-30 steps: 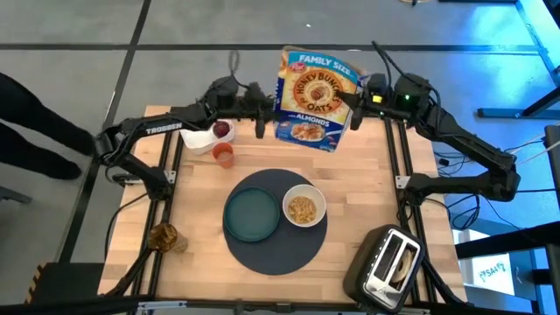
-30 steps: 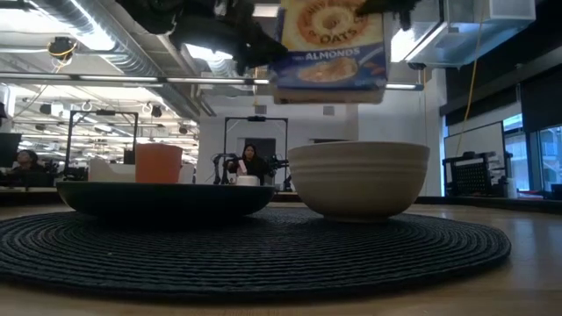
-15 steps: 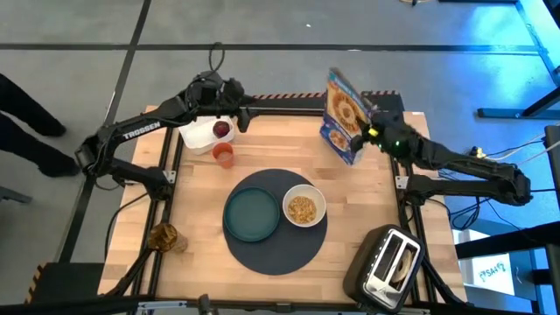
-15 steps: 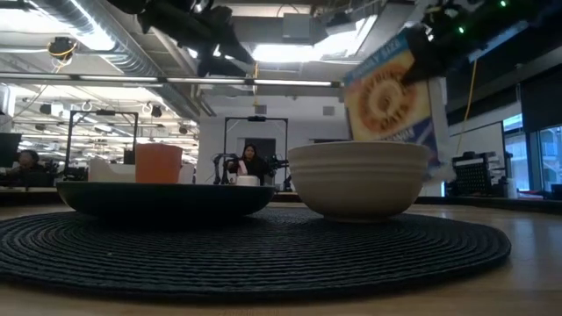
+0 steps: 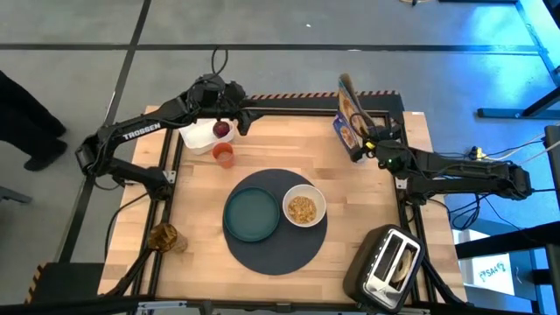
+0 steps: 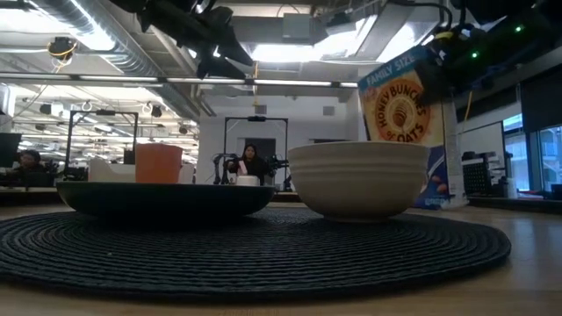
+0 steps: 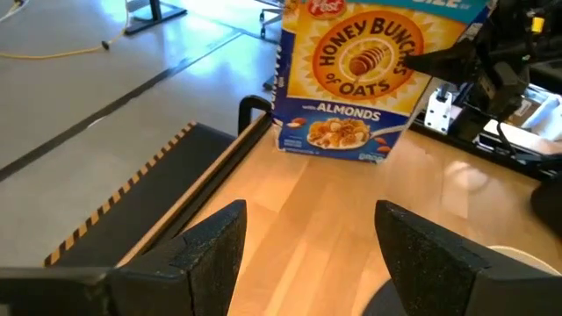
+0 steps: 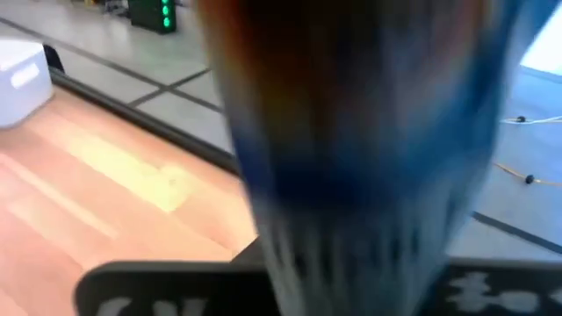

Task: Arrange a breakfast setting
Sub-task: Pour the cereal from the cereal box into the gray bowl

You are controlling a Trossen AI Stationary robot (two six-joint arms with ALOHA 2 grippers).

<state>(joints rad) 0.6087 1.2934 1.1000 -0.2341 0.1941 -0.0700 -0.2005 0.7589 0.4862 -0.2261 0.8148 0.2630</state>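
One cereal box (image 5: 350, 119) stands upper right, clamped by the right gripper (image 5: 371, 140); the left gripper (image 7: 307, 254) gapes wide, empty.

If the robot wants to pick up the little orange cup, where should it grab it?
Probably by the rim, coming straight down from above. The orange cup stands upright with its open mouth facing up, and a white container sits close behind it, crowding a sideways reach. One finger inside and one outside the wall should hold. The left end effector hangs nearest.
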